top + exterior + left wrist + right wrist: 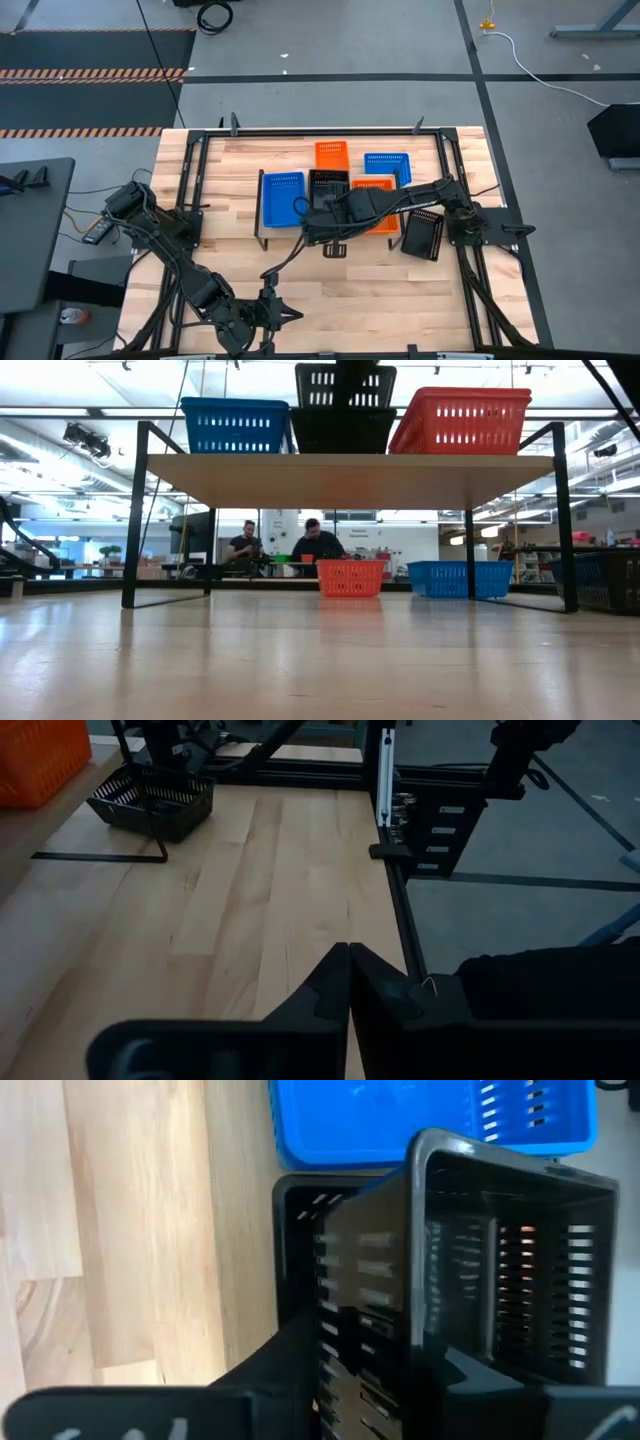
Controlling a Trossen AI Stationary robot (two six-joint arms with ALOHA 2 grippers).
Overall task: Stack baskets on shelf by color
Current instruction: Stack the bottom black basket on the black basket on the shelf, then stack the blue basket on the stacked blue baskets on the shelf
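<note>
Your right gripper [420, 1380] grips a black basket [500, 1260] above the shelf [350, 478] at the table's [400, 300] centre; two people [318, 545] sit behind; left gripper [348, 982] closed at 6 o'clock.

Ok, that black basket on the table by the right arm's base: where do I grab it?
The black basket sits upright, mouth open: probably pinch its front wall's rim from straight above, one finger inside; that side faces bare table. The right gripper holds a second black basket.

The right gripper [322, 205] holds a basket [480, 1270] over the middle basket [342, 430] on the shelf [350, 475]. Baskets flank it; one basket [421, 236] sits on the table [400, 300] behind the jaws.
</note>
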